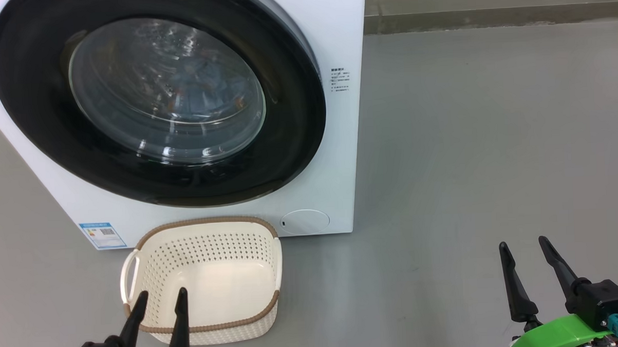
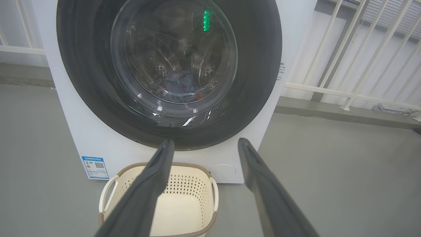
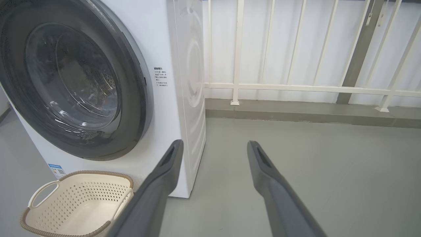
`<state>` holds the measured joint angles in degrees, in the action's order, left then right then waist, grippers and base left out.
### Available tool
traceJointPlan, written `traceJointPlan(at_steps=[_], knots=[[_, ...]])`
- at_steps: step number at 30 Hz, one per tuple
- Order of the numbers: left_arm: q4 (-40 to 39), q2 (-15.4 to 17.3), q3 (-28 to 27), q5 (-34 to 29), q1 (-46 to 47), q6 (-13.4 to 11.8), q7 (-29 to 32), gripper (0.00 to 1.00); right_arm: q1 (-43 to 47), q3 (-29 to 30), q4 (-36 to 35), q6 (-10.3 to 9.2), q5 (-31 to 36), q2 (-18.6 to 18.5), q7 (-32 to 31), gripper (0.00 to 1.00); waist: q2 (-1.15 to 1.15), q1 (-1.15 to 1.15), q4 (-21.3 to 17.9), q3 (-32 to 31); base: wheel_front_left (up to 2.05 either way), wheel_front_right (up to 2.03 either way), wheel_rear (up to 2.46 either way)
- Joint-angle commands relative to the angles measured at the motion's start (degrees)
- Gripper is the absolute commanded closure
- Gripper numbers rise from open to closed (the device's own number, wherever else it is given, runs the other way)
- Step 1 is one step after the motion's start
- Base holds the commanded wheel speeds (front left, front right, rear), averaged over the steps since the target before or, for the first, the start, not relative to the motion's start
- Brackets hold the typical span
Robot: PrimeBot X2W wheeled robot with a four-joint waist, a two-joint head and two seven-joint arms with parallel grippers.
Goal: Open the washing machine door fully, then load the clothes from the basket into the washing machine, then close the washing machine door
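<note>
The left gripper (image 1: 161, 294) stands wide, its two fingers spread and nothing between them. In the head view its tips lie over the near rim of the basket (image 1: 202, 220); whether they touch it cannot be told. In its own wrist view the gripper (image 2: 206, 141) points at the lower part of the door (image 2: 82, 82).

The right gripper (image 1: 523, 243) is also spread wide and holds nothing. It hangs over bare floor (image 1: 467, 137), well apart from the basket and the machine (image 1: 338, 141). Its wrist view looks past the machine's right front corner toward a white railing (image 3: 296, 88).

The basket sits on the floor just in front of the machine, below the door, between a blue label (image 1: 102, 235) and a round cap (image 1: 304, 221). Its pale bottom shows bare.

The door lies shut against the machine's front. Through its glass the clothes (image 2: 179, 87) show as blue fabric with orange specks, low in the drum.
</note>
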<state>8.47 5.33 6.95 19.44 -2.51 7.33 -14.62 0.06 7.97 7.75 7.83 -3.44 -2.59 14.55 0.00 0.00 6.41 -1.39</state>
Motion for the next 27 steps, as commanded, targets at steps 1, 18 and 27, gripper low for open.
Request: traceJointPlan(at_steps=[1,18,27], knots=[[-1.1,0.5,-2.0,0.0,0.9,0.2,-0.4,0.0,-0.9,-1.7,-1.7,-0.34,0.3,-0.3,0.4,0.0,0.0,0.0,0.0,0.0,0.0,0.0,0.0],[-0.8,1.2,-0.3,2.7,1.4,0.2,-0.4,0.0,-1.0,-1.6,-1.3,-0.34,0.3,-0.3,0.4,0.0,0.0,0.0,0.2,0.3,0.0,0.0,0.0],[-1.7,2.8,2.1,3.6,1.1,0.2,-0.4,0.0,-1.0,-1.6,-1.2,-0.34,0.3,-0.3,0.4,0.0,0.0,0.0,0.2,0.5,0.0,0.0,0.0]])
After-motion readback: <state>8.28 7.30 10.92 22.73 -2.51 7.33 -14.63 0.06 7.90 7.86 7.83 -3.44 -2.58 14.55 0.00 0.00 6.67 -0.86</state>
